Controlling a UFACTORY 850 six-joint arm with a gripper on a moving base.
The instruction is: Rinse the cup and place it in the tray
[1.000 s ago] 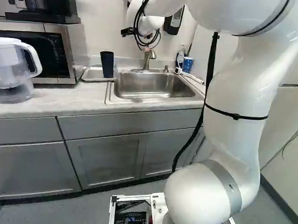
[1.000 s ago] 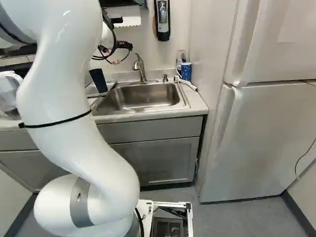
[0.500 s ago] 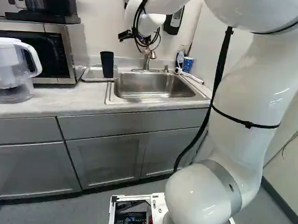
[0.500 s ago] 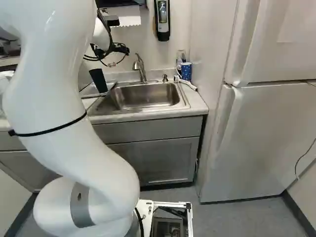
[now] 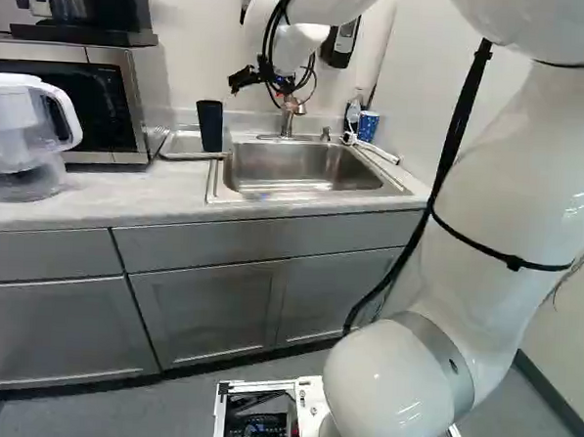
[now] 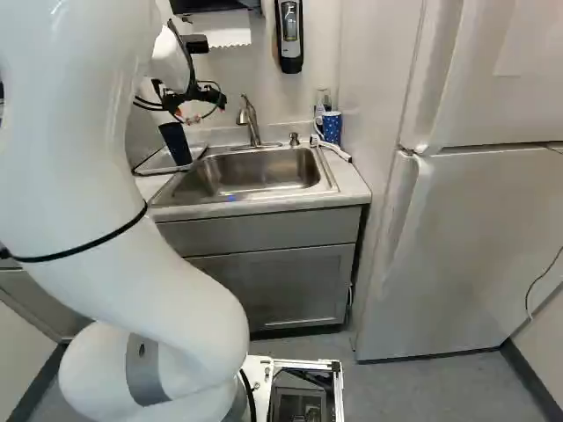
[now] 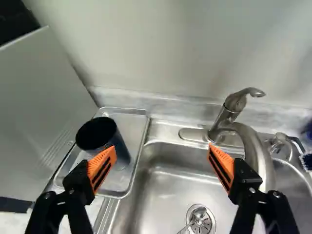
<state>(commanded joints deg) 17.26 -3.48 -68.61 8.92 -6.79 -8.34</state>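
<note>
Dark cup (image 7: pixel 120 148): upright on the metal tray (image 7: pixel 134 123), clear of the sink (image 7: pixel 180 178). We read its wide, dark mouth as facing up. Tray lies flat just beside the sink, at the sink's left in the left base view.

Gripper (image 6: pixel 195 110): fingers spread wide, nothing between the orange pads (image 7: pixel 103 163). In the wrist view one finger overlaps the cup's near side; we cannot tell whether they touch. The other finger shows over the sink, near the tap (image 7: pixel 259 153).

Tap curves out over the sink; the drain (image 7: pixel 209 223) sits in the basin floor. Past the sink's far right corner in the right base view we note a blue mug (image 6: pixel 332 128), with a clear bottle (image 6: pixel 321 99) close by. Soap dispenser (image 6: pixel 289 40) hangs on the wall above.

Counter (image 5: pixel 141 196), left base view: clear water jug (image 5: pixel 17 131) in front of the microwave (image 5: pixel 88 100), coffee maker (image 5: pixel 73 1) on top of that. Right base view: we see the white fridge (image 6: pixel 466 246) right of the cabinets (image 6: pixel 286 286).
</note>
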